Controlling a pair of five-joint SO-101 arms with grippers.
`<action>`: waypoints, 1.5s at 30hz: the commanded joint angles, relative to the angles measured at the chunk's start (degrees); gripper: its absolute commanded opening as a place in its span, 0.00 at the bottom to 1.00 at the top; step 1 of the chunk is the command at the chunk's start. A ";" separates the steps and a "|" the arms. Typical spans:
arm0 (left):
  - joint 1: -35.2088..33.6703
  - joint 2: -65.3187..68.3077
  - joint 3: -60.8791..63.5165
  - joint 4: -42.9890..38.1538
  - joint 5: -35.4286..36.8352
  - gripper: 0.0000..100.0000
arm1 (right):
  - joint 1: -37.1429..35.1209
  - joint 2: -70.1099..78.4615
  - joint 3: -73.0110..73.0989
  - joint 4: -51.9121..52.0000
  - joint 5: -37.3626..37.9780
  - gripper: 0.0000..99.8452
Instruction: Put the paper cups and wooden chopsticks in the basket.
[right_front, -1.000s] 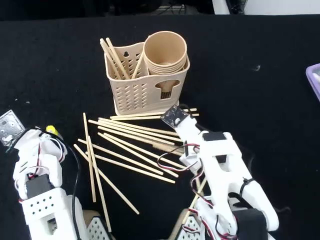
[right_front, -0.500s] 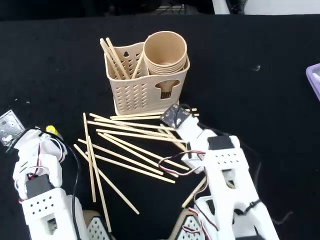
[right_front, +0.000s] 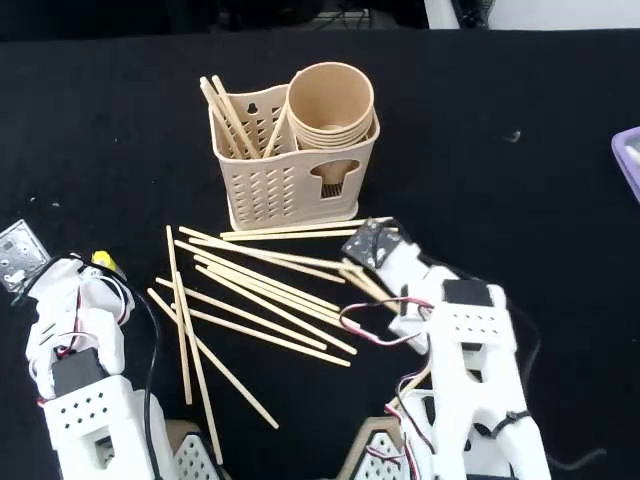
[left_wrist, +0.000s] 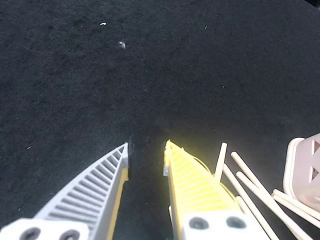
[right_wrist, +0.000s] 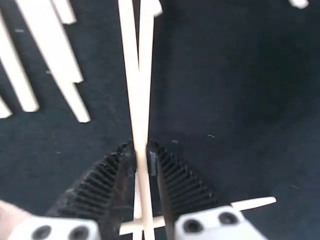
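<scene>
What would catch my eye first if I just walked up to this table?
Probably the fan of wooden chopsticks scattered on the black table in front of the beige basket, which already holds stacked paper cups and a few sticks. Next, the right claw pinching two chopsticks at that pile's edge.

The table (right_front: 520, 90) is black. The basket (right_front: 285, 185) is beige, its walls patterned with rows of small slots. The cups (right_front: 330, 100) are tan, the chopsticks (right_front: 272, 288) pale wood. Both arms, the left arm (right_front: 85, 400) and the right arm (right_front: 470, 350), are white. The left gripper (left_wrist: 146, 150) has 1 white ribbed finger (left_wrist: 100, 185) and 1 yellow (left_wrist: 195, 185). The right gripper (right_wrist: 141, 150) has 2 black ribbed fingers (right_wrist: 100, 185). A purple object (right_front: 628, 160) sits at the edge.
</scene>
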 joint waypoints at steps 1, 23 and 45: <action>-0.66 -0.88 -0.92 0.26 -0.09 0.13 | 0.62 -1.89 -4.00 -1.23 -1.32 0.01; -0.66 -0.88 -0.84 0.26 -0.09 0.13 | -26.20 -1.89 -10.95 2.73 -13.10 0.01; -0.75 -0.88 -0.75 0.26 -0.09 0.13 | -36.48 -1.80 -20.44 1.32 -18.81 0.01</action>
